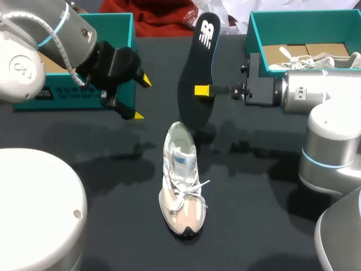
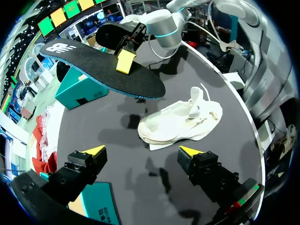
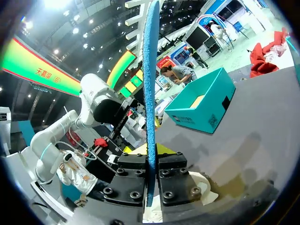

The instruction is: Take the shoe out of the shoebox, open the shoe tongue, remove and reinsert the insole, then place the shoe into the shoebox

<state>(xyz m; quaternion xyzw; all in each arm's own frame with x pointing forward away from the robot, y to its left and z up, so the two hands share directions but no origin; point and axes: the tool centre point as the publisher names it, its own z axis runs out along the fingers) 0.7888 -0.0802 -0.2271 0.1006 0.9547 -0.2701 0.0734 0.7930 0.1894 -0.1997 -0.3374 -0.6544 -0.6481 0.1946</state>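
While the right jaws clamp the black insole (image 1: 197, 62) above the white shoe (image 1: 181, 180) on the table (image 1: 254, 197), the left jaws hang wide open, empty, by a teal shoebox (image 1: 111, 26).

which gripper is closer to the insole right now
Right. The right gripper is shut on the insole, holding it at a tilt off the table. The left gripper is open, off to the insole's side and not touching it.

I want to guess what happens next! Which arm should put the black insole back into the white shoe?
Probably the right. The right pincer is shut on the insole, held up close to the shoe. The left pincer is open, empty and off to the side.
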